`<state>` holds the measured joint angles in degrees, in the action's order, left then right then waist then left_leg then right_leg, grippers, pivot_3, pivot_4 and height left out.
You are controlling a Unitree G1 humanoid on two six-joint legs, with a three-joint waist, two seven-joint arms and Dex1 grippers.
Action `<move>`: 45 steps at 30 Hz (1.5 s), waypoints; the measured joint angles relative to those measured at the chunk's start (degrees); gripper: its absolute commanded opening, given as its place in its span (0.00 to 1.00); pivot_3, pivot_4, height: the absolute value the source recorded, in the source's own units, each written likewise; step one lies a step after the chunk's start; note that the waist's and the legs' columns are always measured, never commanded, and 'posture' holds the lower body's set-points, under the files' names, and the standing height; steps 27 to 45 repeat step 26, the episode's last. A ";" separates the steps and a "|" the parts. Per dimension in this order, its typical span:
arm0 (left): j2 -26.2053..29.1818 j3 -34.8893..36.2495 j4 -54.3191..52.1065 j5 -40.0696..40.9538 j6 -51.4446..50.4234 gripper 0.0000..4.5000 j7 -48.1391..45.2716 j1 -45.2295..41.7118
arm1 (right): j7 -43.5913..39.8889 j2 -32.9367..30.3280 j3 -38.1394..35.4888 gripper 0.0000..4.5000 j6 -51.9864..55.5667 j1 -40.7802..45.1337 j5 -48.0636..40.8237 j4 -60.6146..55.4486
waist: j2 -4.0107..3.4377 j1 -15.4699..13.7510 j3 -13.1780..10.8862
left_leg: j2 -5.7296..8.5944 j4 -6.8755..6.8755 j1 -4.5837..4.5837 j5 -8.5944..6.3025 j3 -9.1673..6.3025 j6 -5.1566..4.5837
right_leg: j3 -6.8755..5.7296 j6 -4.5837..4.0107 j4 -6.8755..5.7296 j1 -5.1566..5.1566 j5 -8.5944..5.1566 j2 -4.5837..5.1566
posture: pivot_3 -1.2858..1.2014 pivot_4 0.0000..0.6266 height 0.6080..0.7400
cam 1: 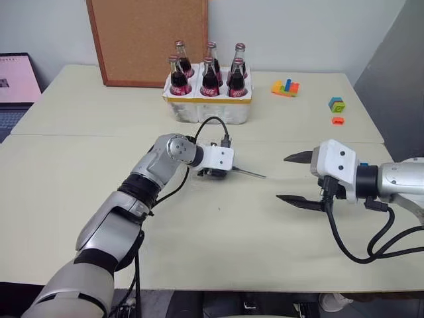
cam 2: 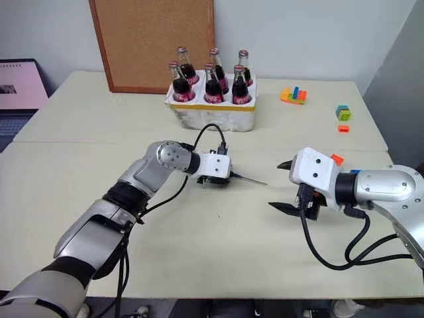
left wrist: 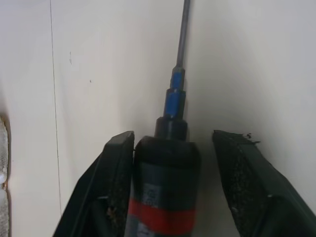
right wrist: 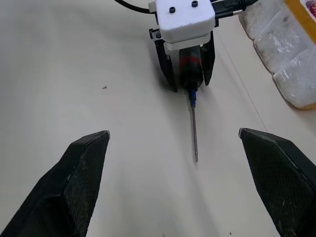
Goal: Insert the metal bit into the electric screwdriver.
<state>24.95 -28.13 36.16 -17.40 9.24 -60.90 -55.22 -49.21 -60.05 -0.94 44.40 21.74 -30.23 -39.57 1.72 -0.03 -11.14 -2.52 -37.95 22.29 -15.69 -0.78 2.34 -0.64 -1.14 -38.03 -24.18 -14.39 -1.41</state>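
The electric screwdriver (left wrist: 165,187), black with a red band and a blue tip, lies on the table between the fingers of my left gripper (cam 1: 215,173). The metal bit (right wrist: 194,131) sticks straight out of its blue tip and rests along the tabletop, pointing toward my right gripper. My left gripper is open: one finger (left wrist: 116,168) lies against the tool body and the other stands clear of it with a gap. To the right of the bit, my right gripper (cam 1: 283,177) hovers above the table, open wide and holding nothing.
A white crate of cola bottles (cam 1: 207,99) stands behind the left gripper, in front of a cork board (cam 1: 147,40). Toy bricks (cam 1: 285,87) and two small blocks (cam 1: 336,104) lie at the back right. A laptop (cam 1: 16,79) sits at the far left.
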 measured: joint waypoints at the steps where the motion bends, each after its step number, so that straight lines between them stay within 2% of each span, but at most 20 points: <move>1: -0.12 0.59 -0.06 0.49 -0.17 0.76 -0.49 0.26 | 0.22 0.09 -0.03 0.98 0.07 0.00 -0.04 0.00 | 0.00 0.01 0.00 | 0.01 0.00 -0.03 0.00 0.01 0.00 | 0.01 0.00 -0.01 0.01 0.00 0.00 | 0.52 0.24 1.00; 5: -0.43 2.32 -1.02 2.13 -1.94 0.90 -1.85 1.05 | 0.63 0.23 -0.47 0.98 0.25 0.00 -0.17 0.18 | 0.00 0.07 0.00 | 0.00 0.00 -0.08 0.00 0.01 0.00 | 0.03 0.00 -0.06 0.02 0.00 0.00 | 0.52 0.24 1.00; 9: -0.39 7.51 -6.68 9.26 -11.64 0.90 -4.29 4.26 | 1.36 0.60 -2.68 0.98 0.93 -0.13 -0.41 0.56 | 0.02 0.14 -0.01 | -0.05 -0.02 0.01 0.01 -0.01 0.01 | 0.01 0.00 -0.12 -0.06 0.00 0.00 | 0.52 0.24 1.00; 10: 1.25 11.12 -10.84 12.84 -17.12 0.90 -4.88 5.32 | 1.88 0.78 -4.40 0.98 1.28 -0.86 -0.68 0.53 | 0.03 0.31 -0.02 | -0.09 -0.02 0.03 0.01 -0.02 0.02 | 0.02 -0.01 -0.14 -0.10 0.01 0.00 | 0.52 0.24 1.00; 13: 5.65 16.87 -17.41 16.95 -24.24 0.90 -5.14 6.08 | 2.54 1.57 -7.40 0.98 1.54 -2.75 -1.01 0.38 | 0.03 0.49 -0.02 | -0.14 0.03 -0.09 0.01 -0.06 0.02 | 0.02 -0.01 -0.22 -0.08 0.00 0.01 | 0.52 0.24 1.00; 15: 12.34 23.55 -26.73 22.31 -32.44 0.90 -6.60 10.95 | 3.66 3.10 -11.93 0.98 1.45 -6.92 -1.44 0.17 | 0.03 0.79 -0.02 | -0.14 0.03 -0.29 0.02 0.02 0.04 | 0.13 -0.04 -0.52 -0.07 -0.04 0.10 | 0.52 0.24 1.00; 17: 16.18 27.39 -32.33 25.17 -37.45 0.90 -6.85 15.27 | 3.75 4.25 -15.21 0.98 0.66 -10.08 -1.47 0.03 | 0.03 0.74 -0.02 | -0.10 0.04 -0.36 0.01 -0.01 0.04 | 0.06 0.05 -0.64 -0.06 -0.13 0.16 | 0.52 0.24 1.00; 21: 24.11 34.80 -40.09 30.19 -44.70 0.90 -7.48 26.41 | 1.16 3.96 -20.50 0.98 -2.09 -17.51 -0.90 -0.13 | 0.03 0.69 -0.02 | -0.08 0.01 -0.50 0.01 -0.01 0.04 | 0.03 0.03 -0.80 -0.02 -0.15 0.23 | 0.52 0.24 1.00; 25: 27.79 41.63 -45.80 34.25 -49.03 0.90 -7.06 35.41 | -1.97 3.47 -24.18 0.98 -2.97 -20.55 -1.96 -0.03 | 0.04 0.66 -0.02 | -0.06 -0.02 -0.63 0.01 0.00 0.04 | 0.02 0.04 -0.87 0.05 -0.14 0.32 | 0.52 0.24 1.00; 45: 27.91 42.27 -46.26 34.61 -49.25 0.90 -7.04 36.44 | -2.16 3.45 -24.70 0.98 -3.01 -20.59 -2.26 -0.02 | 0.03 0.66 -0.02 | -0.07 -0.01 -0.69 0.01 0.00 0.04 | 0.02 0.04 -0.90 0.09 -0.13 0.35 | 0.52 0.24 1.00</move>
